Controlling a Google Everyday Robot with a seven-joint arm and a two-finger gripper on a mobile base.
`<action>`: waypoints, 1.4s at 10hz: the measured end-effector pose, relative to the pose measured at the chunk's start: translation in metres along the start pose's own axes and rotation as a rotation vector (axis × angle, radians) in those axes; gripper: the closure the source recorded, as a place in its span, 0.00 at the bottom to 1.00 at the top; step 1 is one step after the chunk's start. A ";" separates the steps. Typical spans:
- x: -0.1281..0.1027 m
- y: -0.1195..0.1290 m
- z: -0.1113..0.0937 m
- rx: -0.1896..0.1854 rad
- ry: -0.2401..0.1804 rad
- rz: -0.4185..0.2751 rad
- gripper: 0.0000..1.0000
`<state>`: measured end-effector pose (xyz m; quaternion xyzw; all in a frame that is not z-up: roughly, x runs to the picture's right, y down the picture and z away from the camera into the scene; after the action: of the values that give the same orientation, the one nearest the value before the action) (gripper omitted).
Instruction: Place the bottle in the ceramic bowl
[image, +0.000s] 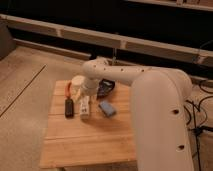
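At the left edge of the wooden table (75, 145) we see a dark bar-shaped object (69, 108) with something orange (67, 90) just behind it. Next comes the cream cup (76, 81). Just beside the cup is the gripper (85, 94), pointing down with its fingers apart and nothing between them. It hangs right above the bottle (85, 108), which lies on the tabletop, apart from the bowl. Further right, the ceramic bowl (106, 88) sits toward the back edge, with the blue block (106, 108) in front of it. We judge this is the grasp step: next we must lower onto the bottle, close, lift, then carry it right and back. The cup and block crowd that path, while the table's front half offers open room.
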<state>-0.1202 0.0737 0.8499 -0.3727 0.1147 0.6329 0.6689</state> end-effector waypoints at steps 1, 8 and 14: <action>0.002 -0.001 0.007 -0.020 0.014 -0.002 0.35; -0.027 -0.017 0.025 -0.045 -0.085 -0.114 0.35; -0.004 -0.005 0.058 -0.021 -0.029 -0.241 0.35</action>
<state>-0.1343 0.1085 0.8944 -0.3814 0.0527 0.5544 0.7378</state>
